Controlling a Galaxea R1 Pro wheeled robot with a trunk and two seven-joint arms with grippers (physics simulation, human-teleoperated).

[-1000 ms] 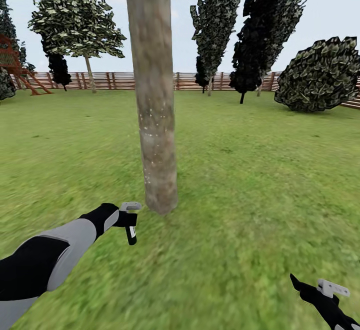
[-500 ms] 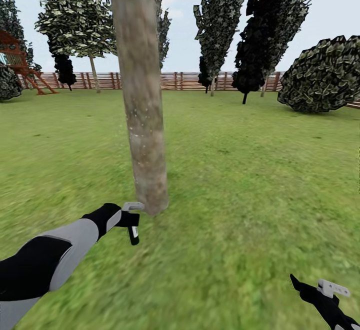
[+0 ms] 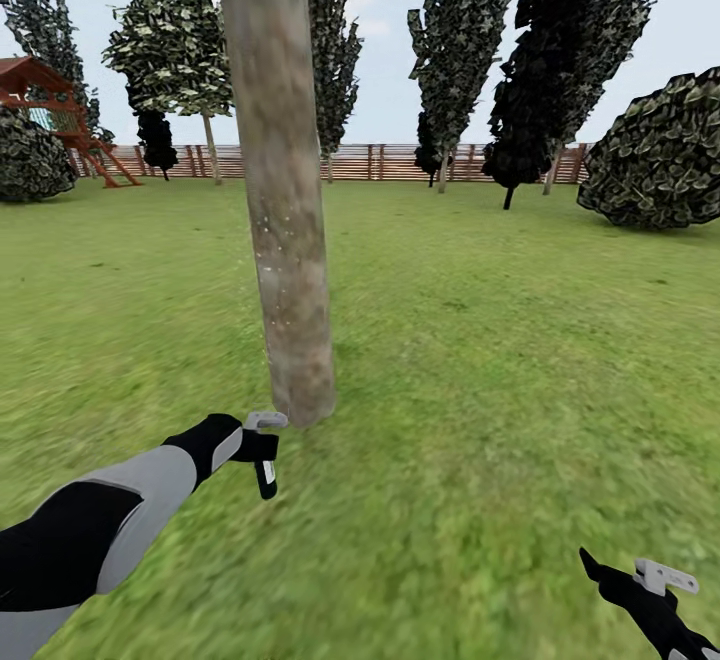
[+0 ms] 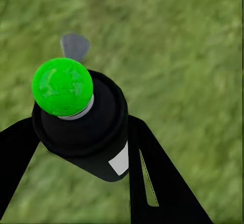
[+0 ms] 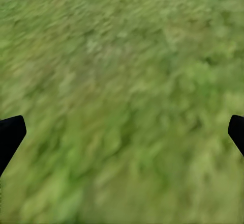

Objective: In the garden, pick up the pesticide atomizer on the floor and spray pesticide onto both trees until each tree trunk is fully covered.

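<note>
Atomizer (image 3: 265, 470) upright, beside trunk (image 3: 285, 240)

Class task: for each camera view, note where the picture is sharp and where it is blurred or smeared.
Head view: trunk and fence fairly sharp, near grass smeared. Left wrist view: atomizer in the left claw crisp, grass behind blurred. Right wrist view: grass blurred all over, dark fingertips at the edges.

Tree trunk (image 3: 285, 240) on grass floor (image 3: 500, 360)
</note>
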